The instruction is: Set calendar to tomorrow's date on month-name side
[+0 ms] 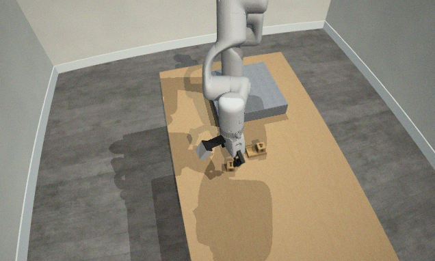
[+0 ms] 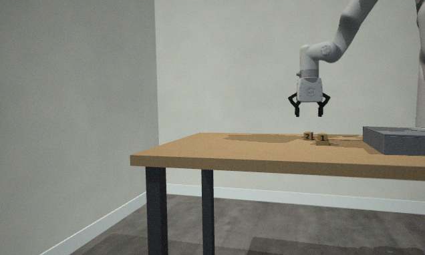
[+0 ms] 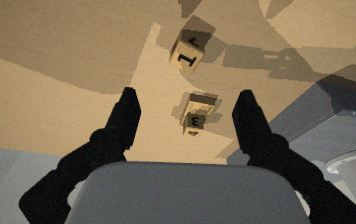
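Observation:
The tray lies flat on the table. One cube stands in one end of it; it shows a 1 toward the exterior camera, and the wrist view shows what looks like a 3 on top. The tray's other end is vacant. The second cube stands on the table outside the tray, with a 2 toward the exterior camera and a 1 on a face in the wrist view. My gripper is open and empty, high above both. The month's name is unreadable.
The grey base block stands on the table behind the tray, toward the arm's base. The table's left edge in the top view is not far from the loose cube. Arm shadows fall across the loose cube's surroundings.

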Controlling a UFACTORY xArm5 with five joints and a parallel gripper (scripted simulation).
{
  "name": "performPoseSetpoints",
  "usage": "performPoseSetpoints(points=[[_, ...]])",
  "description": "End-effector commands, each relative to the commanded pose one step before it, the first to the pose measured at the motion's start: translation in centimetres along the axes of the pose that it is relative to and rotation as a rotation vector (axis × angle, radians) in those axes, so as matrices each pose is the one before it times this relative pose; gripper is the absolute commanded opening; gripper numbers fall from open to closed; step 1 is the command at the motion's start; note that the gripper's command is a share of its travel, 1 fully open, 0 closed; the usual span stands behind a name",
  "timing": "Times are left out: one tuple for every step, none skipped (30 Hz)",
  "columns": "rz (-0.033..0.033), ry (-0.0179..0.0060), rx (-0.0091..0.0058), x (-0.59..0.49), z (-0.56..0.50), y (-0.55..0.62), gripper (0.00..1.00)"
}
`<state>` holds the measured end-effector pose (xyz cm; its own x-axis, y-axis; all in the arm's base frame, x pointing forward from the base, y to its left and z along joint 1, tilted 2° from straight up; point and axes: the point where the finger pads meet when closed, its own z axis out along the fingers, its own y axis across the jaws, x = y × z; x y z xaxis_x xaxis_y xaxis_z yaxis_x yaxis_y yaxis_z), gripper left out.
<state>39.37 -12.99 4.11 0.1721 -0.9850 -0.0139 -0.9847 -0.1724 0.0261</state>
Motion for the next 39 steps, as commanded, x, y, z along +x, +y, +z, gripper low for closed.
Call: performPoseSetpoints(points=[[0.17395, 0.00145, 0.00341, 0.055, -0.143, -0.116, 1.00], [0.01987, 0.00000, 0.00001, 0.000, -0.003, 0.000, 1.00], [0.03639, 0.00001, 0.00002, -0.001, -0.005, 0.000, 1.00], [0.03143, 0.00000, 0.00002, 0.000, -0.004, 0.000, 1.00], [0.01535, 0.00000, 0.00001, 0.000, -0.002, 0.000, 1.00], [0.04587, 0.00001, 0.00003, -0.001, -0.006, 0.000, 1.00], [0.03029, 0.00000, 0.00002, 0.000, -0.004, 0.000, 1.00], [0.00772, 0.00000, 0.00000, 0.000, -0.001, 0.000, 1.00], [0.05269, 0.00000, 0.00003, -0.001, -0.007, 0.000, 1.00], [0.02964, 0.00000, 0.00002, 0.000, -0.004, 0.000, 1.00], [0.00198, 0.00000, 0.00000, 0.000, 0.000, 0.000, 1.00], [0.05674, 0.00000, 0.00003, -0.001, -0.008, 0.001, 1.00], [0.00000, 0.00000, 0.00000, 0.000, 0.000, 0.000, 1.00], [0.00000, 0.00000, 0.00000, 0.000, 0.000, 0.000, 1.00], [0.02771, 0.00000, 0.00002, 0.000, -0.004, 0.000, 1.00], [0.08299, 0.00000, 0.00005, -0.001, -0.011, 0.001, 1.00], [0.00132, 0.00000, 0.00000, 0.000, 0.000, 0.000, 1.00], [0.04587, 0.00000, 0.00003, 0.000, -0.006, 0.001, 1.00], [0.02791, 0.00000, 0.00002, 0.000, -0.004, 0.000, 1.00], [0.01010, 0.00000, 0.00001, 0.000, -0.001, 0.000, 1.00], [0.04938, -0.00001, 0.00003, 0.000, -0.007, 0.001, 1.00], [0.03062, 0.00000, 0.00002, 0.000, -0.004, 0.000, 1.00], [0.00317, 0.00000, 0.00000, 0.000, 0.000, 0.000, 1.00], [0.05651, -0.00001, 0.00003, 0.000, -0.008, 0.001, 1.00], [0.02568, -0.00001, 0.00001, 0.000, -0.003, 0.000, 1.00], [0.03288, -0.00001, 0.00002, 0.000, -0.004, 0.000, 1.00], [0.03003, -0.00001, 0.00002, 0.000, -0.004, 0.000, 1.00], [0.01802, 0.00000, 0.00001, 0.000, -0.002, 0.000, 1.00], [0.04343, -0.00001, 0.00002, 0.000, -0.006, 0.001, 1.00], [0.00000, 0.00000, 0.00000, 0.000, 0.000, 0.000, 1.00], [0.00000, 0.00000, 0.00000, 0.000, 0.000, 0.000, 1.00], [0.03598, -0.00001, 0.00002, 0.000, -0.005, 0.001, 1.00], [0.07642, -0.00002, 0.00004, 0.000, -0.010, 0.001, 1.00], [0.00121, 0.00000, 0.00000, 0.000, 0.000, 0.000, 1.00], [0.04607, -0.00002, 0.00002, 0.000, -0.006, 0.001, 1.00], [0.02861, -0.00001, 0.00001, 0.000, -0.004, 0.000, 1.00], [0.00092, 0.00000, 0.00000, 0.000, 0.000, 0.000, 1.00], [0.05845, -0.00002, 0.00003, 0.000, -0.008, 0.001, 1.00], [0.01490, -0.00001, 0.00001, 0.000, -0.002, 0.000, 1.00]])
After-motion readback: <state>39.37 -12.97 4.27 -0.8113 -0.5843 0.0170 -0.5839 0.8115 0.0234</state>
